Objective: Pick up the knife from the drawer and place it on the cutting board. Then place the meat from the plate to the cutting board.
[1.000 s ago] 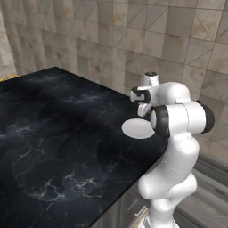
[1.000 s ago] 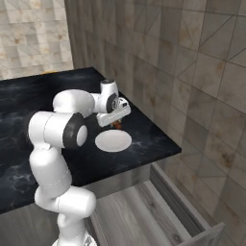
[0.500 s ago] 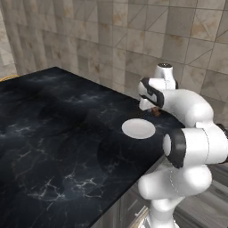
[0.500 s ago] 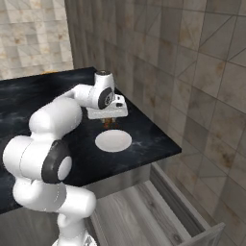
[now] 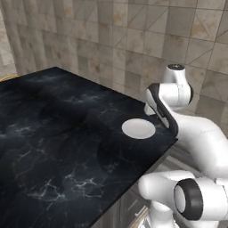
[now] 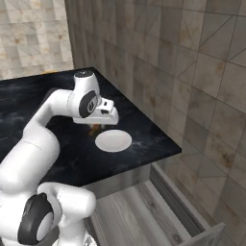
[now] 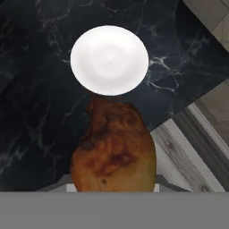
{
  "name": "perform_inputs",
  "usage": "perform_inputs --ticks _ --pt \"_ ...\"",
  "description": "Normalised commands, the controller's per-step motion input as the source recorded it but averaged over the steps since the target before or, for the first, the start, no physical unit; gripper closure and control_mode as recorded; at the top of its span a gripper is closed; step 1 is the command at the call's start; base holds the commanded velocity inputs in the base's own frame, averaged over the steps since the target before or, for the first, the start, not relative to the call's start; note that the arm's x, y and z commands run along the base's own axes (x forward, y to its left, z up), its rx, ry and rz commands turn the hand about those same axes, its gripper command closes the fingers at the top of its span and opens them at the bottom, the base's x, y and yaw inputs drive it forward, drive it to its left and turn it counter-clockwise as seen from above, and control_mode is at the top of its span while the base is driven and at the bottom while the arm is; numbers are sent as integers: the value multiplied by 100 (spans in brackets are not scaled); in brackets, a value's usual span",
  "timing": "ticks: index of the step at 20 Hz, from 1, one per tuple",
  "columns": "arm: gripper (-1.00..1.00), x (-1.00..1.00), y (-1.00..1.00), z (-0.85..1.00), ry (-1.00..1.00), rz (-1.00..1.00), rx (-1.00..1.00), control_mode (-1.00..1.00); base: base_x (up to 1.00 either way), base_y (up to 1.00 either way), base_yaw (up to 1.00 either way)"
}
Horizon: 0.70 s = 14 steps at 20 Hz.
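Observation:
The meat (image 7: 114, 152), a reddish-brown drumstick, hangs close before the hand camera with my gripper (image 6: 97, 124) shut on it; the fingertips are hidden behind it. It is held just above the black counter, beside the small round white plate (image 7: 109, 60), which is bare. That plate (image 6: 113, 141) lies near the counter's front right corner, and the meat (image 6: 95, 129) shows as a brown bit under the hand, to its left. The drawer (image 6: 192, 226) stands pulled out below the counter. The knife is out of view. A thin tan sliver (image 5: 8, 77) at the counter's far left edge may be the cutting board.
The black marble counter (image 5: 58, 133) stretches wide to the left of the plate (image 5: 138, 128). A tiled wall (image 6: 192, 72) runs close behind the counter's right side. My own arm arches over the counter's right corner.
The arm has swung its elbow round and sunk lower. The hand, still holding the meat, has shifted a little away from the plate towards the counter's inner side.

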Motion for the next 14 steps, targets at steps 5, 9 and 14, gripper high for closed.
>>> perform_inputs --ticks 5,9,14 --pt "100 -94 12 18 0 -11 0 -100 0 0 0" --pt "100 -51 21 0 -1 -1 0 -100 0 0 0" --pt "100 -32 30 0 0 0 0 100 -13 0 0"
